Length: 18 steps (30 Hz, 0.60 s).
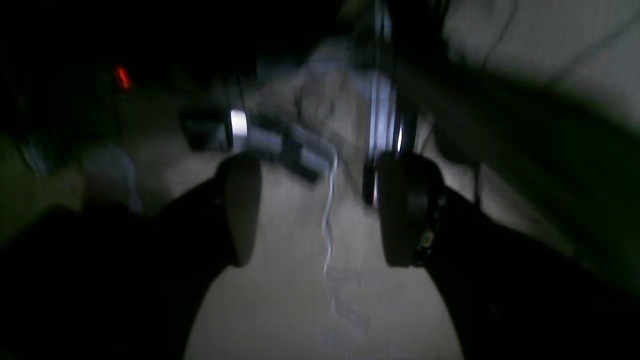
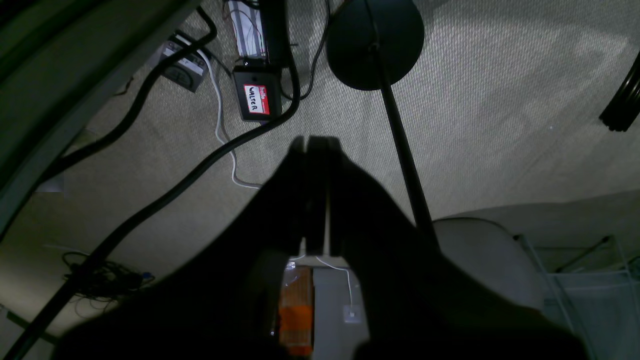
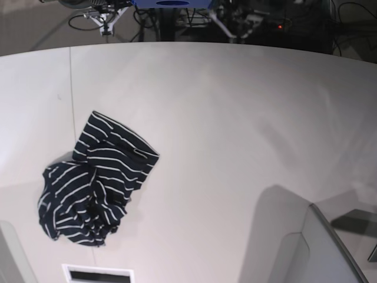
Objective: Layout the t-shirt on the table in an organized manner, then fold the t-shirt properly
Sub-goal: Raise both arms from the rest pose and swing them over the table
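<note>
Base view gives us one t-shirt [image 3: 91, 186], crumpled in a heap at the near left of the one table [image 3: 235, 118]. We count two grippers: our left gripper [image 1: 320, 210] holds nothing, fingers parted; our right gripper [image 2: 317, 192] is pressed closed, empty.

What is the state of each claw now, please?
Left claw: open, holding nothing.
Right claw: closed, holding nothing.

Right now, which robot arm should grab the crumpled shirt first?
Probably the right arm. The shirt lies bunched on the table's left side in the base view, which is that arm's side. Its gripper is shut, so it must open first.
</note>
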Each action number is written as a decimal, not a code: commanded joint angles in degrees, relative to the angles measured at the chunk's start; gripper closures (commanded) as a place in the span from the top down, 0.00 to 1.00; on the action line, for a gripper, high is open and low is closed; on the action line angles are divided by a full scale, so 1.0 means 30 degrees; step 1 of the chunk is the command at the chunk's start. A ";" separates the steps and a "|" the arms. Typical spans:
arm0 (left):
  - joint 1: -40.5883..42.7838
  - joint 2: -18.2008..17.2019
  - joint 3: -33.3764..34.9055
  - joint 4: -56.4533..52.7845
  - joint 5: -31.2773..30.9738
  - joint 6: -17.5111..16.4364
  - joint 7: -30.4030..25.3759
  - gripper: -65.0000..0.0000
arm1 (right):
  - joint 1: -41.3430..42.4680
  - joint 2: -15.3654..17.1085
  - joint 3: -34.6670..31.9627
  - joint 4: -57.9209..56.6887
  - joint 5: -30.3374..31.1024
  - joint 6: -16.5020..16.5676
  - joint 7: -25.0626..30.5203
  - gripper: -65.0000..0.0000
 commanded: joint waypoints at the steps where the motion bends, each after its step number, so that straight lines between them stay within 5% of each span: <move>1: -0.0133 -0.0005 0.0070 0.0049 0.0048 -0.0027 -0.0095 0.55 | 0.0026 -0.0027 0.0077 -0.0040 0.0128 -0.0084 0.0011 0.00; 12: 0.1508 -0.0005 0.0187 0.0049 0.0223 -0.0027 0.0023 0.55 | 0.1462 0.0061 0.0106 0.0576 0.0128 -0.0084 0.0157 0.00; 18: 0.2914 -0.0562 0.0187 0.0195 0.3125 -0.0027 -0.0124 0.55 | 0.1784 -0.0056 0.0106 0.1044 0.0128 -0.0084 0.0157 0.00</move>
